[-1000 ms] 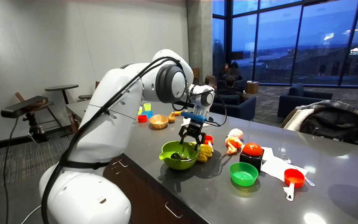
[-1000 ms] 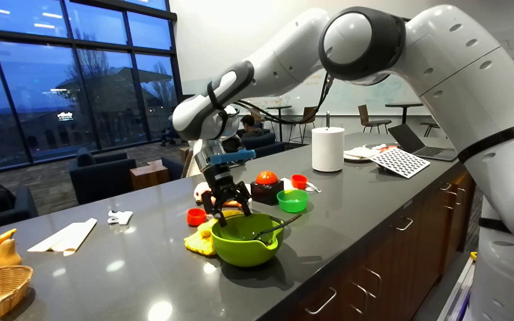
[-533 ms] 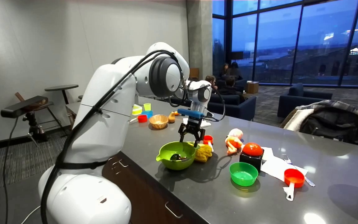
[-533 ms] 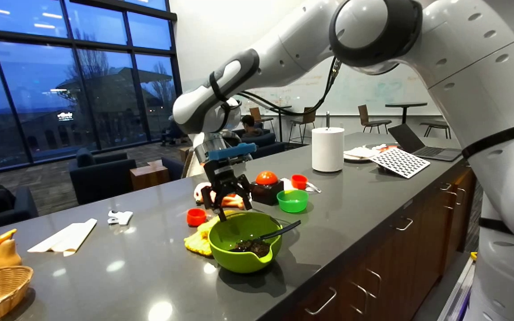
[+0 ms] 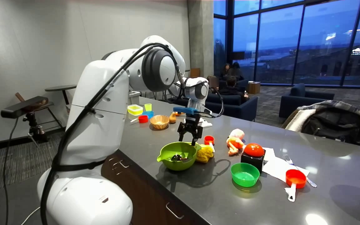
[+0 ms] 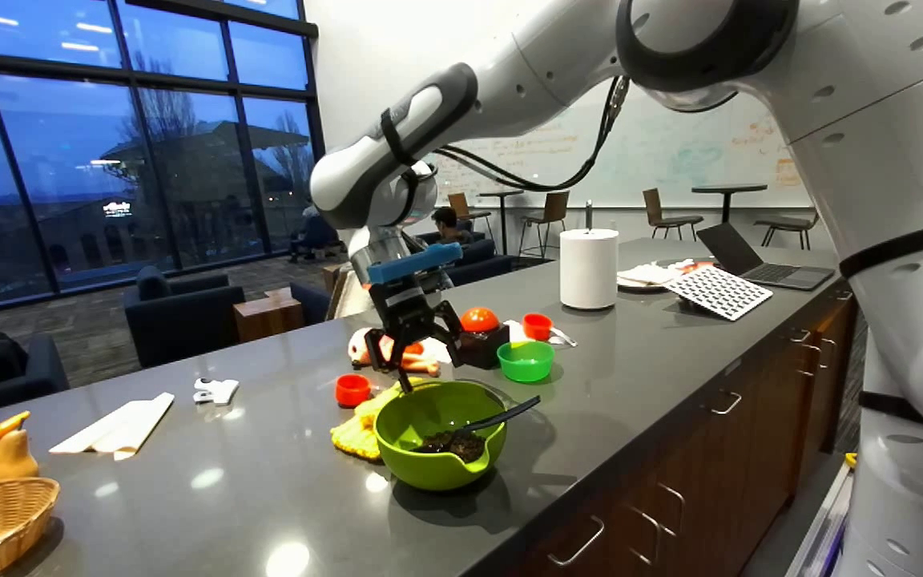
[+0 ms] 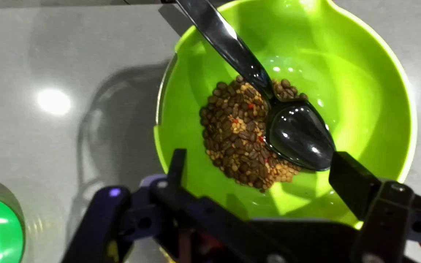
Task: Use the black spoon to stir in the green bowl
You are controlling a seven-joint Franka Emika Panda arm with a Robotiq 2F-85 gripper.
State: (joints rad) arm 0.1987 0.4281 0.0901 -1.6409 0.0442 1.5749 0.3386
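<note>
The jaws hang spread, gripping nothing, above the edge of the green bowl (image 6: 405, 457). Below them, inside, rests the black spoon (image 7: 294, 128), handle (image 7: 226, 42) pointing away; being glossy, it should prove light, stiff, slippery: best pinched squarely mid-handle.

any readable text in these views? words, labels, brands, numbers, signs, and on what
None legible for certain.
Lit sign outdoors: too small and blurred to read.
Whiteboard at the back: faint coloured marks, too blurred to read.
Green bowl and black spoon: no text showing.
</note>
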